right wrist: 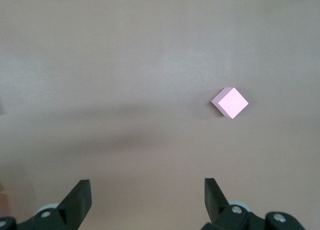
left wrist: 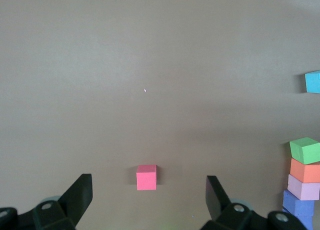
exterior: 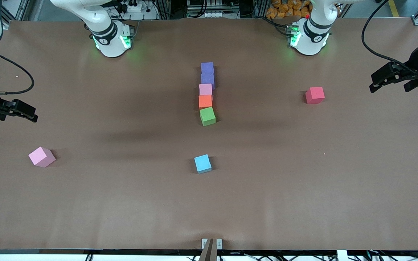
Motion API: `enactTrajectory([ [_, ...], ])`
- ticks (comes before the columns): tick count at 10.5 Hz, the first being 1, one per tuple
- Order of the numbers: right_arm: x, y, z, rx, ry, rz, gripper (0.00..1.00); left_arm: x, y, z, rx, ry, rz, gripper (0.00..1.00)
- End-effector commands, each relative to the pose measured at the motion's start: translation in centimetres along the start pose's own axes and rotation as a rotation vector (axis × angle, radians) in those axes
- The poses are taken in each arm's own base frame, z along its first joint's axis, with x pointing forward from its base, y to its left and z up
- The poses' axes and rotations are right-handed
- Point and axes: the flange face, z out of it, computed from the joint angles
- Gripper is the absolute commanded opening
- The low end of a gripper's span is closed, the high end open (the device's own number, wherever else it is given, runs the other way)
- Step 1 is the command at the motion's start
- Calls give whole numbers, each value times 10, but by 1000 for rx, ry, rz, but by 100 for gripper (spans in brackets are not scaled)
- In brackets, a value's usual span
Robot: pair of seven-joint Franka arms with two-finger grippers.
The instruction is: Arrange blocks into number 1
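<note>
Front view: the brown table (exterior: 122, 203) carries a touching column of five blocks at its middle, from the bases toward the camera: two purple cubes (exterior: 207, 74), a pink cube (exterior: 205, 89), an orange cube (exterior: 205, 101) and a slightly skewed green cube (exterior: 207, 116). That column could be knocked crooked if a further cube is pushed in carelessly. Well apart lie the red cube (exterior: 315, 95), the light blue cube (exterior: 203, 163) and a rotated second pink cube (exterior: 41, 156), whose diagonal set may be misgripped. The left tool (exterior: 388, 78) and right tool (exterior: 15, 110) wait at their own table ends, both spread wide and empty.

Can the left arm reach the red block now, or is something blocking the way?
Probably yes. The left claw is open and empty, the red block sits alone toward its end of the table, and nothing lies between them.
</note>
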Motion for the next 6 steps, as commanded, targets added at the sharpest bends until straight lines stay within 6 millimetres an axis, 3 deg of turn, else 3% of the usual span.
enactTrajectory([
  [1,-8,4,-5,-10,-6,8,100,0,0,-5,-26,-10,-12,100],
  [5,-2,5,8,12,-3,19,100,0,2,-4,-24,-11,-3,100],
  [6,1,14,18,20,12,30,100,0,2,-5,-24,-10,-4,100],
])
